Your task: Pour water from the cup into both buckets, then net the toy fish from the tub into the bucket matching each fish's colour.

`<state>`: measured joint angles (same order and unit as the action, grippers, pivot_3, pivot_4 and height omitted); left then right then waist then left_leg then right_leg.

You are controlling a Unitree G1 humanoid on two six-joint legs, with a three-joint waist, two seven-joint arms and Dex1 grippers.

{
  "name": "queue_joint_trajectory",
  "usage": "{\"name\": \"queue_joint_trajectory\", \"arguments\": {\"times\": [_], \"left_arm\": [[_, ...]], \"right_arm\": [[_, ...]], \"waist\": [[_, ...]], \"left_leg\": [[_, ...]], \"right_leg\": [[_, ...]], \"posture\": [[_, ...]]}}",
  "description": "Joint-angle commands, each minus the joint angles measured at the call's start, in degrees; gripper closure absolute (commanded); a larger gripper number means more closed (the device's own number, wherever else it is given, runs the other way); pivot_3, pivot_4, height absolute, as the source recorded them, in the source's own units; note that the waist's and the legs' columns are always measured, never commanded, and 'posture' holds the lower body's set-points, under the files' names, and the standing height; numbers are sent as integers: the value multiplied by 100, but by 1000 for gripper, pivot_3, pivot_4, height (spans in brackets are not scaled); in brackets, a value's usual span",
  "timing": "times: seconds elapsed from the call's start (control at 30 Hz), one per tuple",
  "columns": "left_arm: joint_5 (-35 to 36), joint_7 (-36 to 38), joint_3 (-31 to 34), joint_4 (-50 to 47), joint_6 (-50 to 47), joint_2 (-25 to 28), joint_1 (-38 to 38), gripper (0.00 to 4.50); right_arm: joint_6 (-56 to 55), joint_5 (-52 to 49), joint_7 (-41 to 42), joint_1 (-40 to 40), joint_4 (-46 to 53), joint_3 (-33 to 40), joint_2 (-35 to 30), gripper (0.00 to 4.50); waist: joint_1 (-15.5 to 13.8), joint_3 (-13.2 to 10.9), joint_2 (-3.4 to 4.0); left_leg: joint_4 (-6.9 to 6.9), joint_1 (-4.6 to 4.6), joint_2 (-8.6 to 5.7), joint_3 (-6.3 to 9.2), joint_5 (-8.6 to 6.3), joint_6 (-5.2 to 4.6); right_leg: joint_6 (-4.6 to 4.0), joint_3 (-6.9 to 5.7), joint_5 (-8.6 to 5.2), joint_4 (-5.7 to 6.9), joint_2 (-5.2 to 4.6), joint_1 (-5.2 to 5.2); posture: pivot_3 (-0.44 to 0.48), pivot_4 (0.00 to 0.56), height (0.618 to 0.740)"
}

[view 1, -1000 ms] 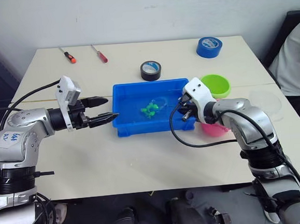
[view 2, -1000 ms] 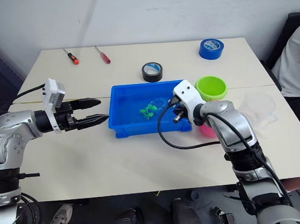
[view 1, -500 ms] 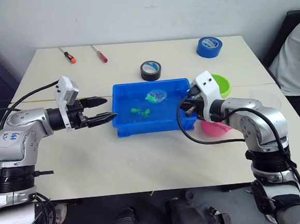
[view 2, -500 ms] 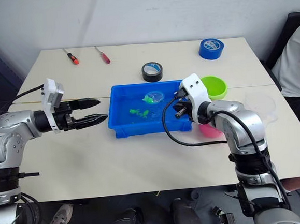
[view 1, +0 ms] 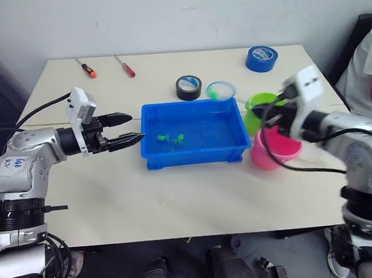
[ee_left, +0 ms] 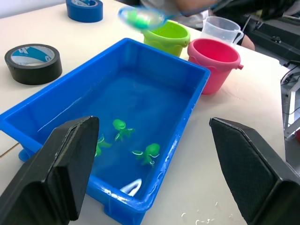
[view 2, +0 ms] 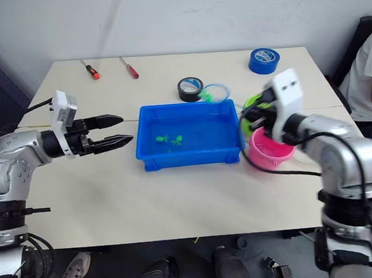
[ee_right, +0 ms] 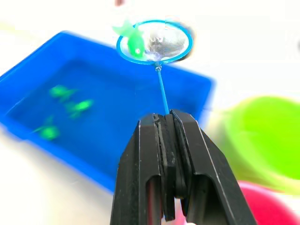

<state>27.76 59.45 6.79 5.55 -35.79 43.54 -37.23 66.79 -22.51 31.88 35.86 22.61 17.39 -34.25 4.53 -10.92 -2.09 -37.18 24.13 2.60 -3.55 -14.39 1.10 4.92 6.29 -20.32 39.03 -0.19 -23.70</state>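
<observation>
Net point(ee_right: 154, 41) with one green fish point(ee_right: 133, 43) has been lifted clear of tub point(view 1: 195, 156), toward green bucket point(view 1: 258, 103); handle clamped by right hand point(ee_right: 168, 136). Left hand point(ee_left: 150, 154) held wide.

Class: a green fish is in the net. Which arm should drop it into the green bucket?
Right. The right gripper holds the net beside the green bucket; the left gripper is across the tub.
</observation>
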Motion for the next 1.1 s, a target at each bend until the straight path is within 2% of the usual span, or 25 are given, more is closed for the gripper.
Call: {"name": "queue_joint_trajectory", "arguments": {"times": [0.03,0.27,0.4,0.6,0.77,1.1], "left_arm": [[-57,20,-39,106,174,-48,-182,378],[-157,194,-192,490,392,-134,-506,378],[-208,264,-270,639,495,-184,-613,378],[-253,331,-293,724,555,-202,-657,378],[-280,360,-334,788,604,-270,-714,378],[-318,413,-343,834,624,-345,-759,378]], "right_arm": [[-132,-98,-9,35,-5,339,-382,4500],[-1045,329,54,-484,-552,138,-1184,4500],[-2065,1093,-47,-867,-885,-512,-1670,4500],[-3240,2056,-135,-1175,-996,-1111,-2173,4500],[-4409,3469,-432,-1446,-880,-1801,-2738,4500],[-5571,5237,-856,-1884,-1046,-2099,-3094,4500]], "waist": [[12,0,0],[12,0,0],[11,0,0],[20,-1,2],[1,-1,2],[1,-1,3]], "left_leg": [[0,0,0,0,0,0],[0,-1,1,-6,0,-2],[-1,0,0,-7,0,-4],[-1,-3,3,-13,0,-3],[-2,-3,3,-13,0,-3],[-8,-5,3,-15,2,1]], "right_leg": [[0,1,0,-1,0,0],[0,9,0,-2,6,0],[1,9,1,-8,5,1],[2,16,1,-2,12,-1],[2,15,1,-3,10,-1],[2,15,1,4,11,-1]], "posture": [[0,150,734],[0,150,734],[0,150,734],[0,150,734],[0,150,734],[0,150,734]]}}
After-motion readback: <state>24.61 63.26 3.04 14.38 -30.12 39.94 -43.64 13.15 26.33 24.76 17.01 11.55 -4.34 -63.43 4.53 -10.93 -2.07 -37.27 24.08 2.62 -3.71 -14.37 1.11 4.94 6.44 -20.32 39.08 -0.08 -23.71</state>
